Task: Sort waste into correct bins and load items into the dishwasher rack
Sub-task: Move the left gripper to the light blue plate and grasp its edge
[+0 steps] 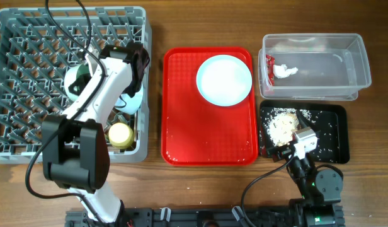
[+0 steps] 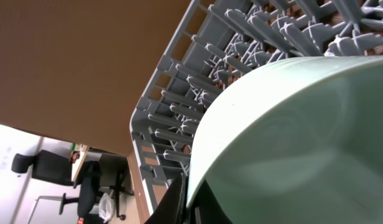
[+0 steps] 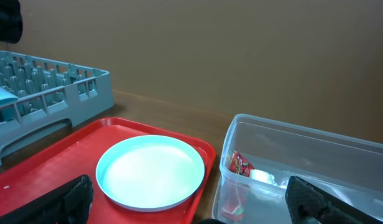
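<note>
The grey dishwasher rack (image 1: pixel 30 75) holds two pale green bowls (image 1: pixel 74 85) (image 1: pixel 134 103) and the yellow cup (image 1: pixel 120 134). My left gripper (image 1: pixel 132 79) reaches into the rack over the left bowl. In the left wrist view it (image 2: pixel 194 205) is shut on a bowl's rim (image 2: pixel 291 137). The pale blue plate (image 1: pixel 224 80) lies on the red serving tray (image 1: pixel 181 126). The red-and-white wrapper (image 1: pixel 282 70) lies in the clear tub (image 1: pixel 358 69). Rice scraps (image 1: pixel 282 126) lie in the black tray (image 1: pixel 332 135). My right gripper (image 3: pixel 194 214) is open and empty by the black tray's front edge (image 1: pixel 296 146). Spoon and fork are out of view.
The right wrist view shows the plate (image 3: pixel 151 171), the red tray (image 3: pixel 55 168), the tub (image 3: pixel 291 155) with the wrapper (image 3: pixel 238 167), and the rack's corner (image 3: pixel 67 93). Bare wooden table (image 1: pixel 200 25) lies behind the red tray.
</note>
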